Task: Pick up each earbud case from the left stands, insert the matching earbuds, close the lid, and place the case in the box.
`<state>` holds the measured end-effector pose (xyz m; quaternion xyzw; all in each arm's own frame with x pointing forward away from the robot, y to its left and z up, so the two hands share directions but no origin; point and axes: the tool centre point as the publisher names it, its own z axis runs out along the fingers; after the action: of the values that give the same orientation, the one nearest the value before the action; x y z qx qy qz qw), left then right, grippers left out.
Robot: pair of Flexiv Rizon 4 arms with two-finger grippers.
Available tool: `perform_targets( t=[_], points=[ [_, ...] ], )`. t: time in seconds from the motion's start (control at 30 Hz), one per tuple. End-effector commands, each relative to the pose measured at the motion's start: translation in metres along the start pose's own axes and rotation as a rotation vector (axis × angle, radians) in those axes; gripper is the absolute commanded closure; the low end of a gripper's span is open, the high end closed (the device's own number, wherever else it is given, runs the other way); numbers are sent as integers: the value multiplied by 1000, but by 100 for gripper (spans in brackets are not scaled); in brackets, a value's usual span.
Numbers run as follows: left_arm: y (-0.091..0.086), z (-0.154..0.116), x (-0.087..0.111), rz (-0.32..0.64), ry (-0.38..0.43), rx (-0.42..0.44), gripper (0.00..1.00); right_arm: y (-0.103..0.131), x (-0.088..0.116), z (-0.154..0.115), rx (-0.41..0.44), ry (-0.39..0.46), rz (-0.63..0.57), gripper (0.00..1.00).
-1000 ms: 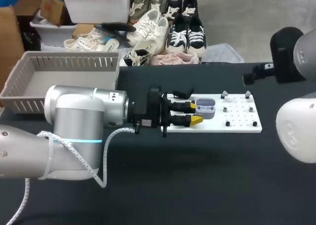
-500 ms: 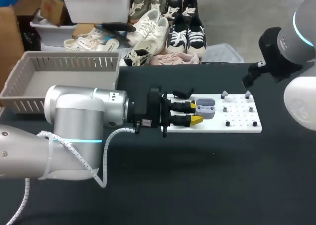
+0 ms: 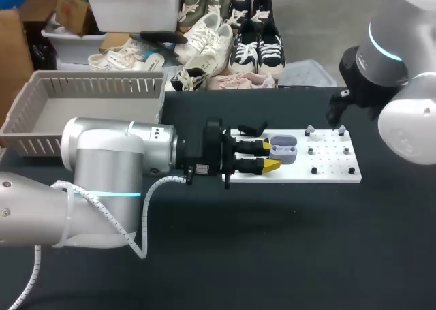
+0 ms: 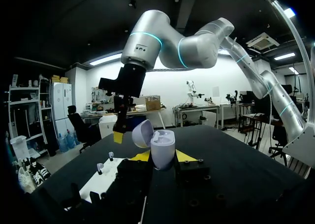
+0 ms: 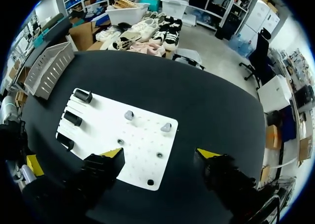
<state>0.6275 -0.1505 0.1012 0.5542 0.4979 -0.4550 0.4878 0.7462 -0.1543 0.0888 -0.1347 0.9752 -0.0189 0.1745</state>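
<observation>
While the left gripper point(image 3: 270, 156) clamps the open case point(image 3: 283, 148), the right gripper point(image 5: 160, 153) hangs with jaws wide apart.
The case is over the board's point(image 3: 327, 168) left half; the right gripper is above the board's far right corner, near two earbuds point(image 5: 129, 115) standing there. A basket point(image 3: 88, 86) sits left of the board.

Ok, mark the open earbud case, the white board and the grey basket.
earbud case point(image 4: 162, 150), left wrist view, on its lower shell.
white board point(image 3: 300, 175), head view, bare patch near its front edge.
grey basket point(image 3: 95, 86), head view, on its slatted far wall.
</observation>
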Motion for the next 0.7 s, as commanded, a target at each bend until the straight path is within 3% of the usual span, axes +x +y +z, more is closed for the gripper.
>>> perform_targets(
  t=[0.03, 0.37, 0.7],
  points=[
    [0, 0, 1, 0, -2, 0, 100, 2, -9, 13, 6, 26, 0, 13],
    [0, 0, 1, 0, -2, 0, 100, 3, -17, 31, 37, 75, -24, 34],
    [0, 0, 1, 0, -2, 0, 100, -5, -19, 43, 60, 123, -7, 44]
  ],
)
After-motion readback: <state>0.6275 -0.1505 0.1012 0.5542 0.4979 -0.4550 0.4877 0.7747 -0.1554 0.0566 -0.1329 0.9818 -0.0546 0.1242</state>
